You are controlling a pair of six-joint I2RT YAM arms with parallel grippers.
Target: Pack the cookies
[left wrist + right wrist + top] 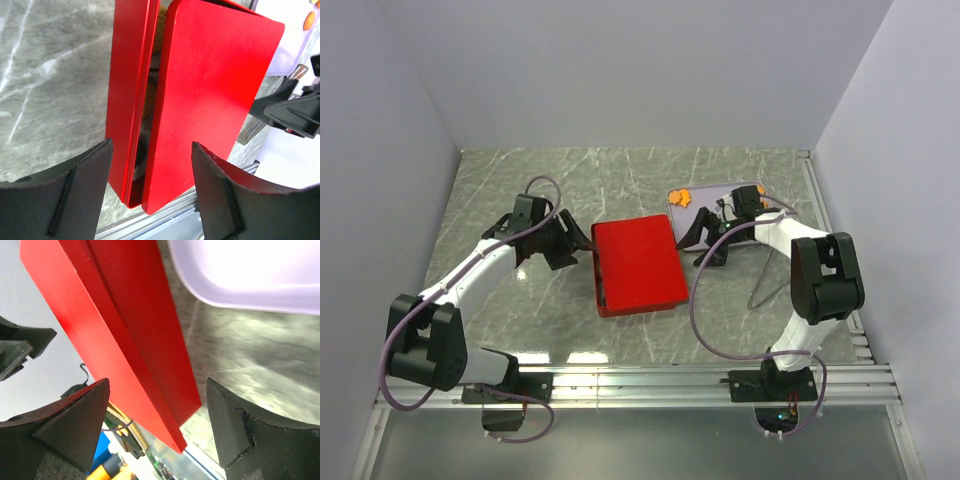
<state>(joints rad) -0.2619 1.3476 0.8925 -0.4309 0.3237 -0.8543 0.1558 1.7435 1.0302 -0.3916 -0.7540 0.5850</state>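
Left gripper [150, 150] and right gripper [157, 385] of mine both stand spread wide, grasping nothing, at 9 and 3 o'clock of the red box [125, 100]. Its red lid [638, 262] sits ajar and I cannot tell what is inside. Orange cookies [685, 197] lie on the lavender tray [708, 195], at 11 and 1 o'clock from my right gripper, untouched
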